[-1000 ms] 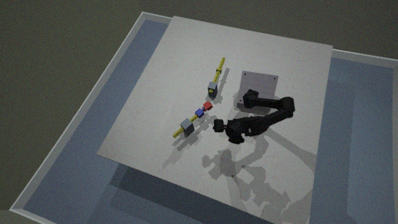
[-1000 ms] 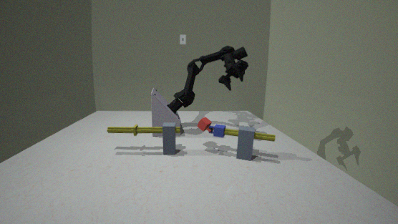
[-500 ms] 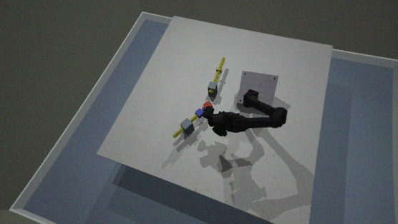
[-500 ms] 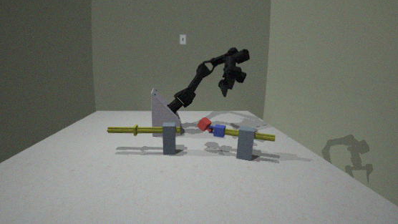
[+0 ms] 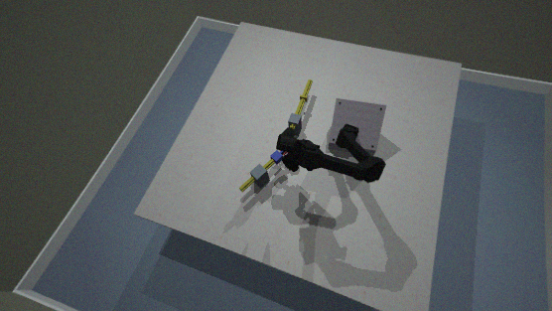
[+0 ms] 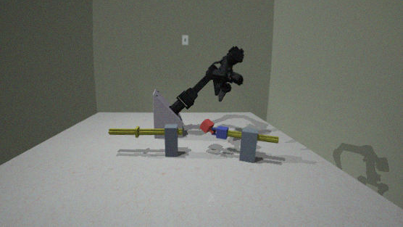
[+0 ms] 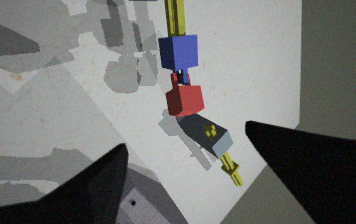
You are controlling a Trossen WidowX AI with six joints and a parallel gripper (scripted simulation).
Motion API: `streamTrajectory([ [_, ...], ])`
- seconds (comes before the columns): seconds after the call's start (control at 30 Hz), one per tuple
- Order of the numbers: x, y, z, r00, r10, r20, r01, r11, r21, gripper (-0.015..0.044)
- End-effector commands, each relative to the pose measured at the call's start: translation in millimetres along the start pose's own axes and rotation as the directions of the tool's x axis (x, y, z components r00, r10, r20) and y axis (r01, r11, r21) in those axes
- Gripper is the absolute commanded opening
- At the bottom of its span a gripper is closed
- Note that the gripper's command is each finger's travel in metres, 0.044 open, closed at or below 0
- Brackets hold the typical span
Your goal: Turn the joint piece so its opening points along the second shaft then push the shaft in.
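Step in hand, by my judgement: the approach to the joint piece; no turning has begun.

Nearest in the exterior view, two grey blocks stand on the pale surface point(image 6: 90, 178). The right block point(image 6: 248, 144) carries the fixed shaft point(image 6: 268, 138); the left block point(image 6: 171, 139) carries the sliding shaft point(image 6: 125, 131), which bears a small collar near its far end.

Between the blocks sits the joint: a blue cube point(image 6: 222, 132) on the fixed shaft's end, hinged to the red square piece point(image 6: 206, 125). The red piece is tilted upward, not in line with the sliding shaft. The sliding shaft's tip is not in the red piece.

Behind and above, the gripper point(image 6: 224, 92) hangs well clear of the joint, fingers spread wide with nothing between them.

The next move calls for a descent that brings the fingers to either side of the red piece, then a closing on it.
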State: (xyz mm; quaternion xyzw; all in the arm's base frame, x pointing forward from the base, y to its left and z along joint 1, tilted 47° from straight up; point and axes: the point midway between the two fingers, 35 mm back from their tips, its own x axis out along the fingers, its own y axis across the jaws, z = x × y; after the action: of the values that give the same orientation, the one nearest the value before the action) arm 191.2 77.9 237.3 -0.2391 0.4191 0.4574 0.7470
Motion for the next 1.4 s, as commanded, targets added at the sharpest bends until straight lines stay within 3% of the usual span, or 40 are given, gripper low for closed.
streamTrajectory([
  [0.0, 10.1, -9.0, -13.3, 0.998, 0.055, -0.02, -0.052, 0.991, 0.126, 0.044],
  [0.4, 29.6, -32.2, -52.7, 0.981, 0.196, -0.003, -0.171, 0.863, 0.475, 0.044],
  [0.8, 41.0, -46.0, -91.7, 0.947, 0.302, 0.112, -0.279, 0.596, 0.753, 0.044],
  [1.03, 44.4, -50.4, -110.9, 0.922, 0.329, 0.203, -0.334, 0.412, 0.848, 0.044],
  [1.37, 45.2, -50.3, -111.0, 0.921, 0.336, 0.197, -0.316, 0.349, 0.882, 0.044],
])
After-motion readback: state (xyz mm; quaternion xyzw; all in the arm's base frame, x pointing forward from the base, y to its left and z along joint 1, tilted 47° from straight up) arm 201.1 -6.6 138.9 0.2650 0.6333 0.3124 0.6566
